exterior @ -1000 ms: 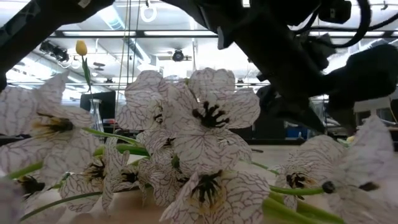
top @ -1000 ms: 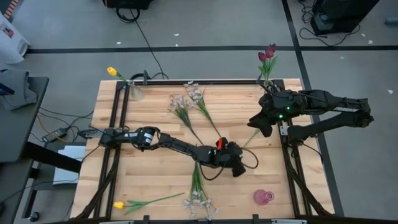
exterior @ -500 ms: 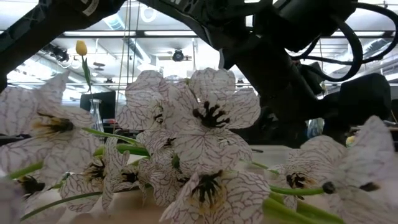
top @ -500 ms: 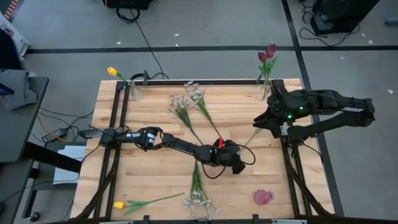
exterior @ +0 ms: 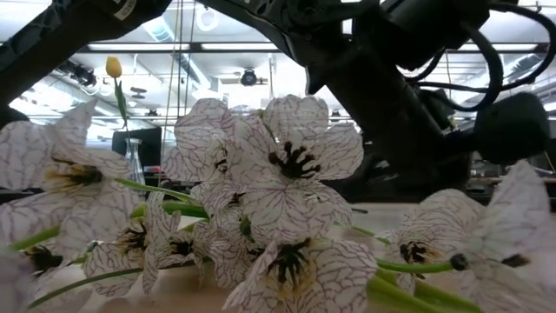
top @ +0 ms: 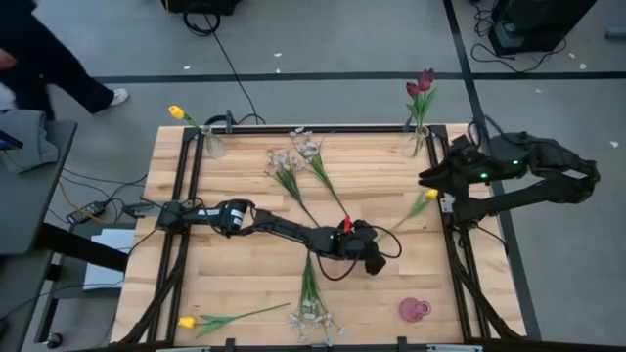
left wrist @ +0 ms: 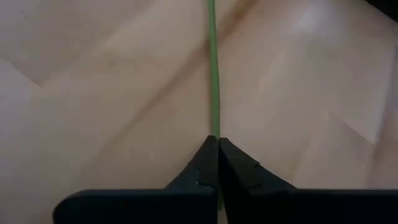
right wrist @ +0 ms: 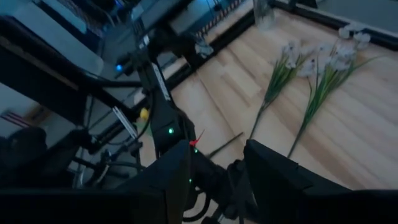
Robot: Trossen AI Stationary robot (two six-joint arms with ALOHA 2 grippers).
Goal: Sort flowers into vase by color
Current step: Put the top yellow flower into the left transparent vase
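At the table's far-left corner a clear vase (top: pixel 213 146) holds one yellow tulip (top: pixel 176 112). At the near-left edge another yellow tulip (top: pixel 187 322) lies flat, stem running right toward a whitish spray (top: pixel 315 318) at the near edge; that spray fills the low view (exterior: pixel 287 165). The left arm reaches from the left side across the wooden table (top: pixel 245 284) to the middle. The left gripper (top: pixel 374 259) sits low over the table, fingers (left wrist: pixel 202 171) pinched together on a thin green stem (left wrist: pixel 214 74) that runs straight away from them over the wood. From above, a green stem (top: pixel 396 217) leads from that gripper up right to a yellow tulip head (top: pixel 430 194) near the right edge. Two more whitish sprays (top: pixel 298 156) lie at far centre, stems angled toward the left gripper. A pink round object (top: pixel 415 310), near right, unclear what it is. At the far-right corner a vase (top: pixel 419 140) holds dark red tulips (top: pixel 422 84). The right gripper (top: pixel 430 176) hangs raised over the right edge, just beside the yellow head, fingers (right wrist: pixel 267 171) apart with nothing between. A person's leg and shoe (top: pixel 68 78) show on the floor, far left.
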